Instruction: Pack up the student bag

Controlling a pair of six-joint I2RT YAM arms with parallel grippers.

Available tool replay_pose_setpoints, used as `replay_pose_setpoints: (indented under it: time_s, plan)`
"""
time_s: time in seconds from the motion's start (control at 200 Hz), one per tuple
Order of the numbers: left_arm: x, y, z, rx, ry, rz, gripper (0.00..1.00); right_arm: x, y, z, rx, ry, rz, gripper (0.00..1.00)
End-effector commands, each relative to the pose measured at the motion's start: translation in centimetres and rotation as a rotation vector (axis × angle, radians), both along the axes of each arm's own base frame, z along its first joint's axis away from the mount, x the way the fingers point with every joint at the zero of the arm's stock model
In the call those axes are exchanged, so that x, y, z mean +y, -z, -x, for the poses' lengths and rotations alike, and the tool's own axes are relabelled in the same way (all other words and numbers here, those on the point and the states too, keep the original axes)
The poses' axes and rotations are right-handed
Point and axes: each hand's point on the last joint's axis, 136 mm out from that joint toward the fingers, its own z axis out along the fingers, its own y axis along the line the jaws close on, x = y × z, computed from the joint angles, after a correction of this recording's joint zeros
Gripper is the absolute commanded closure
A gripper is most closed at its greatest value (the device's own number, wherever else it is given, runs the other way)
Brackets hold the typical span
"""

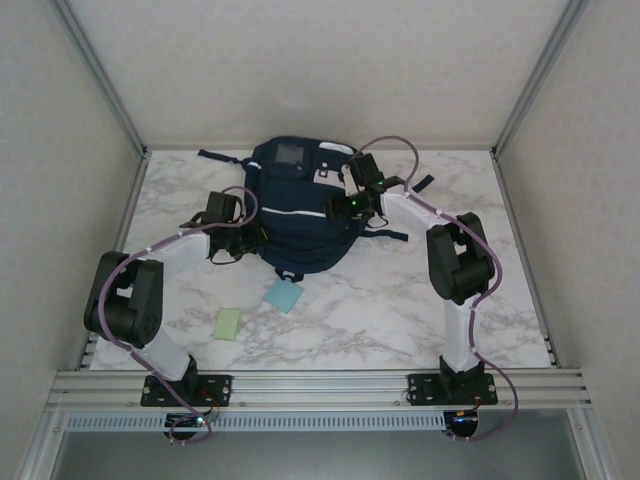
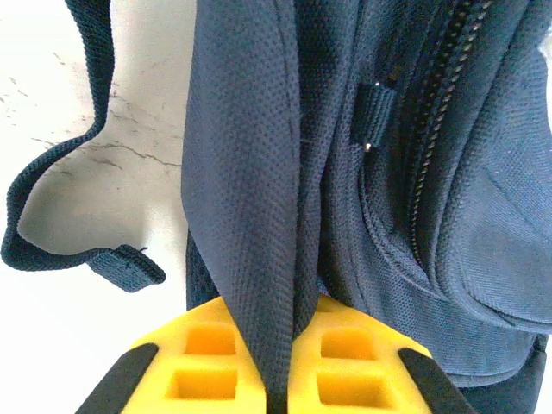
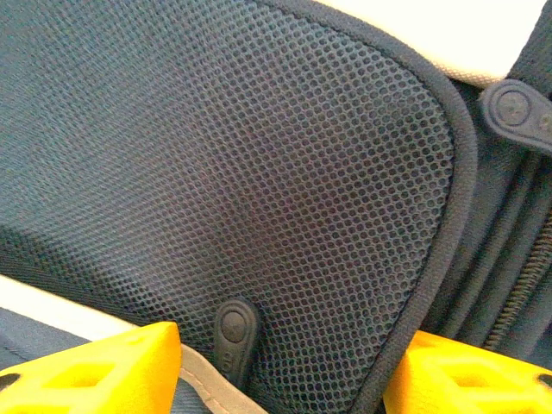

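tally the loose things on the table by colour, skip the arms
navy: 1, bag
light blue: 1, blue square
pale green: 1, green rectangle
total: 3

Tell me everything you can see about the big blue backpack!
The student bag is a dark navy fabric backpack lying flat on the marble table, its grey square patch toward the far end. It has thin white stripes, white tabs, loose dark straps, a zip and a mesh panel. The left fingers are pinched shut on a fold of its fabric; the right fingers stand open either side of the mesh.
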Motion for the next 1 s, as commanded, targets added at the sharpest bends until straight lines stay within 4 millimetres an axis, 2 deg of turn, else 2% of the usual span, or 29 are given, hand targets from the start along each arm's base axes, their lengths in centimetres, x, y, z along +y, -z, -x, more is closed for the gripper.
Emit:
replay_pose_setpoints:
  time_s: [0.0, 0.155, 0.255, 0.425, 0.541, 0.676, 0.836, 0.931, 0.996]
  plan:
    - [-1.4, -3.3, -1.2, -0.107, 0.04, 0.034, 1.0, 2.3, -0.2, 1.6, 0.077, -0.04, -0.151, 0.38]
    - [-1.6, -3.0, -1.3, -0.095, 0.035, 0.042, 1.0, 2.0, 0.1, 4.8, 0.179, -0.018, -0.201, 0.38]
    - [-2.1, -3.5, -2.1, -0.129, 0.033, 0.061, 1.0, 1.8, -0.1, 7.1, 0.246, 0.001, -0.239, 0.36]
    - [-3.1, -3.5, -2.7, -0.144, 0.04, 0.063, 1.0, 3.1, -2.5, 10.3, 0.29, -0.029, -0.35, 0.35]
    - [-3.4, -3.6, -3.0, -0.149, 0.044, 0.063, 1.0, 2.8, -4.1, 11.1, 0.25, -0.053, -0.364, 0.36]
    - [-3.0, -3.9, -2.9, -0.155, 0.048, 0.034, 1.0, -0.6, -4.2, 9.8, 0.162, 0.014, -0.227, 0.37]
    - [-2.5, -4.2, -2.5, -0.159, 0.053, 0.002, 1.0, -4.5, -4.8, 6.3, 0.04, 0.107, -0.095, 0.38]
    - [-2.1, -3.8, -2.1, -0.14, 0.052, -0.02, 1.0, -5.5, -4.9, 4.0, -0.02, 0.128, -0.003, 0.41]
    - [-2.0, -3.6, -2.0, -0.134, 0.051, -0.026, 1.0, -5.4, -4.8, 2.6, -0.041, 0.135, 0.012, 0.43]
